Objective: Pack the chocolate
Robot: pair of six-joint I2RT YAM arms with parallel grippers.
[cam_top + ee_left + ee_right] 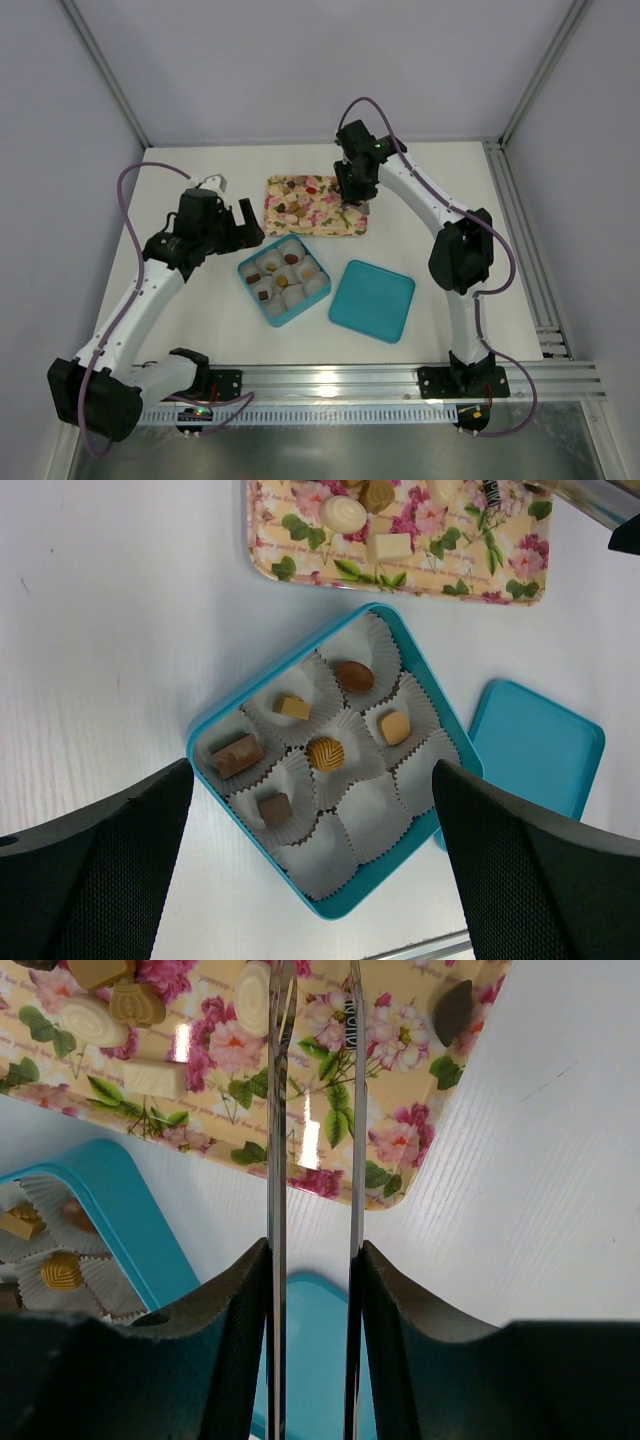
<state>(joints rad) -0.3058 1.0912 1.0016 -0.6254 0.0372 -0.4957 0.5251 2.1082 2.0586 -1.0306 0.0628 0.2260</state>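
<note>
Several chocolates (326, 752) sit in white paper cups inside the teal box (205, 770), which also shows in the top view (247, 268). More chocolates (155, 1078) lie on the flowered tray (400, 1110), seen in the top view too (340, 222). My left gripper (312, 775) is open and empty, hovering above the box, a finger at each side. My right gripper (313, 1250) is partly closed on metal tongs (278, 1110). Their two blades stand a little apart and reach over the tray beside a pale round chocolate (252, 995). The blade tips run out of view.
The teal lid (372, 300) lies flat to the right of the box, and also shows in the left wrist view (535, 745). Some paper cups (372, 818) at the box's near corner hold nothing. A metal rail (400, 385) runs along the table's near edge.
</note>
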